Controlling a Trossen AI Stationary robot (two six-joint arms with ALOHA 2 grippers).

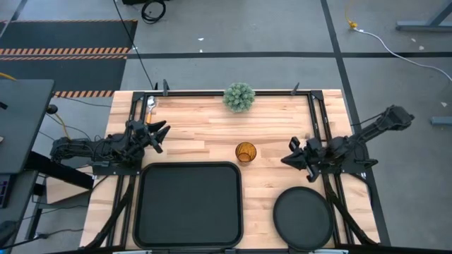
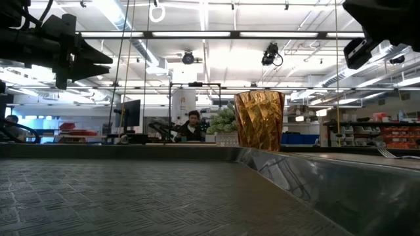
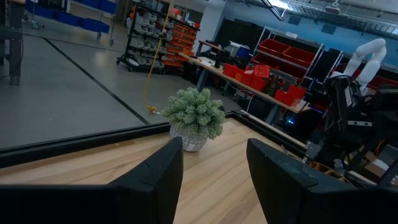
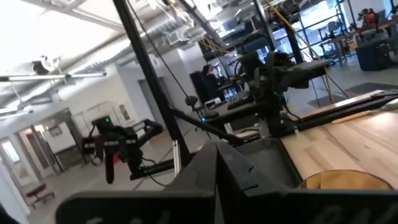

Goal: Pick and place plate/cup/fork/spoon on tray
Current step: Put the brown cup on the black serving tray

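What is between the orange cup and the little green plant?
Nothing. In the high view only bare wooden table lies between the cup and the potted plant.

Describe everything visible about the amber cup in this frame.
The small translucent amber-brown plastic cup has faceted, ribbed-looking walls and an open mouth. It stands upright on the light wooden table, just beyond the large black rectangular tray's far right corner. Nothing touches it; it looks empty.
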